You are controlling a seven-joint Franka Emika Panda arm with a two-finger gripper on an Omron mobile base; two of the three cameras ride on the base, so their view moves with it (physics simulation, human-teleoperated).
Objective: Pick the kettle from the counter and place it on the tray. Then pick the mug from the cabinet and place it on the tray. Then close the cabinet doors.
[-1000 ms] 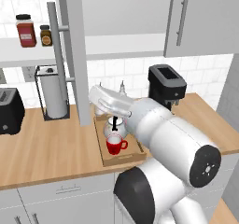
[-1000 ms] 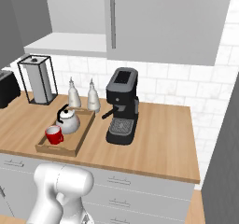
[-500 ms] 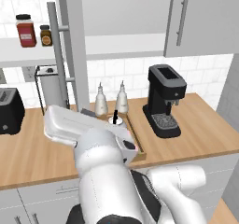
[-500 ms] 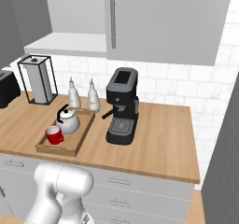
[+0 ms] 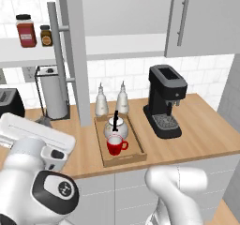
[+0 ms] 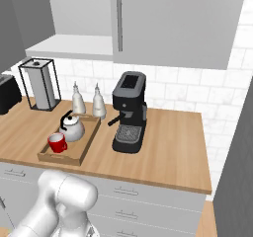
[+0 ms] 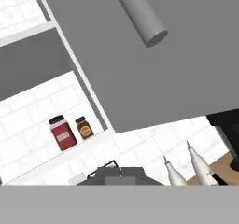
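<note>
From the left base view, the kettle (image 5: 115, 127) and the mug (image 5: 114, 146) both sit on the tray (image 5: 137, 148), and one cabinet door (image 5: 74, 55) stands open edge-on. The right base view shows the tray (image 6: 83, 147) near the counter (image 6: 168, 154) front. In the hand view the door (image 7: 154, 69) looms close; I cannot tell the gripper's state, and a blind swing could strike the panel or miss its handle (image 7: 140, 10)

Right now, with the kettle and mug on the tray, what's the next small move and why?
Probably bring the hand up behind the open cabinet door to push it shut. The kettle and red mug already sit on the tray, so only the doors remain. In the hand view, that door's panel and bar handle loom close.
</note>
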